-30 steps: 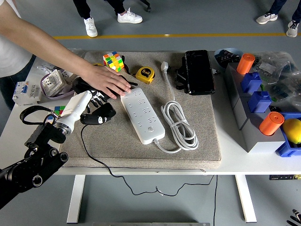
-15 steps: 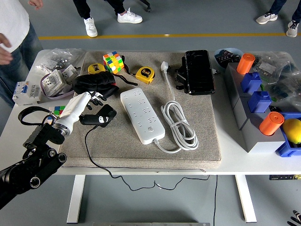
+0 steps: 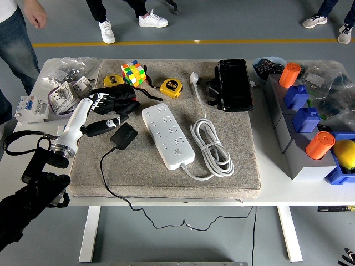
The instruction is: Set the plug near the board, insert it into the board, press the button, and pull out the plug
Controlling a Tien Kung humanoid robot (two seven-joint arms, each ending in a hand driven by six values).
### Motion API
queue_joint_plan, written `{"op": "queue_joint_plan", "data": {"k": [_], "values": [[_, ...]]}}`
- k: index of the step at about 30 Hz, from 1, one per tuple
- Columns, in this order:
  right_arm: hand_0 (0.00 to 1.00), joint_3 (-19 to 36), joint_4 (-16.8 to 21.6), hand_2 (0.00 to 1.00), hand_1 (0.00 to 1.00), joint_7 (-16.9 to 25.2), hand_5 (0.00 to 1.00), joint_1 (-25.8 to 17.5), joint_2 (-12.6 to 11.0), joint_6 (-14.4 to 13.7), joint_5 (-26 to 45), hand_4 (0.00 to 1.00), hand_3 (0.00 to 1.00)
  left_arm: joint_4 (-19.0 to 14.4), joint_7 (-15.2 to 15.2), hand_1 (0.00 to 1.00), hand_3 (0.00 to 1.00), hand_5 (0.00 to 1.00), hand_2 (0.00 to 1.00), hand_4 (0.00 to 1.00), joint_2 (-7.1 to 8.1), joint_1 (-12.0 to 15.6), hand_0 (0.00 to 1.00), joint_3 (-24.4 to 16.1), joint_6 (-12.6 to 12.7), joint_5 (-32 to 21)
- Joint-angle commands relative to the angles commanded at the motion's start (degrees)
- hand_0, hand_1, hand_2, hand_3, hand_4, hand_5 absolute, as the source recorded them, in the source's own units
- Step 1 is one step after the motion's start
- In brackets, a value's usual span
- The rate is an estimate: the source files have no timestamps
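Nothing is done yet: the black square plug (image 3: pixel 123 136) lies unplugged on the grey mat beside the white power strip (image 3: pixel 167 135), the left hand (image 3: pixel 108 100) hovering empty, fingers loosely spread.

the left robot hand (image 3: pixel 104 101) lies against a black cloth bundle (image 3: pixel 117 97), its fingers too small to read. the right robot hand is mostly out of view. the lemon (image 3: pixel 346 153) is cut off at the right edge.

Bright, even, sharp overhead light
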Motion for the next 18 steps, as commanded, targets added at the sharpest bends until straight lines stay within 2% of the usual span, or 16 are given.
{"op": "queue_joint_plan", "data": {"k": [4,5,6,9,13,17,18], "values": [[0.591,0.0,0.0,0.562,0.642,0.0,0.481,0.1,0.0,0.0,0.0,0.754,0.487,-0.1,-0.2,0.773,0.772,0.577,0.811,0.998,-0.19,0.7,0.727,-0.1,-4.7,-9.7],[0.591,0.1,0.0,0.562,0.642,0.0,0.481,0.1,0.0,0.0,0.0,0.754,0.487,-0.4,0.3,0.773,0.772,0.577,0.811,0.998,-0.19,0.9,0.727,-0.2,-6.0,-11.9],[0.591,0.2,0.0,0.561,0.642,0.0,0.481,0.1,0.0,0.0,0.0,0.754,0.487,-0.5,0.5,0.793,0.81,0.623,0.844,0.998,-0.19,1.1,0.743,-0.2,-6.9,-14.1],[0.591,0.2,0.0,0.561,0.642,0.0,0.481,0.1,0.0,0.0,0.0,0.754,0.487,-1.2,1.4,0.793,0.81,0.623,0.844,0.998,-0.22,1.3,0.743,-0.7,-10.0,-21.6],[0.591,0.3,0.0,0.561,0.642,0.0,0.481,0.1,0.1,0.0,0.0,0.754,0.487,-2.1,1.6,0.794,0.814,0.643,0.849,0.998,-0.36,1.5,0.744,-2.4,-12.0,-31.3],[0.591,0.4,0.0,0.561,0.642,0.0,0.481,0.2,0.1,0.0,0.0,0.754,0.487,-2.9,0.8,0.794,0.814,0.643,0.849,0.998,-0.55,1.7,0.744,-4.5,-12.8,-40.9],[0.591,0.3,0.0,0.561,0.642,0.0,0.482,0.2,0.1,0.0,0.0,0.754,0.488,-3.1,0.9,0.772,0.802,0.676,0.824,0.998,-0.56,1.7,0.713,-4.9,-13.1,-43.2]]}}
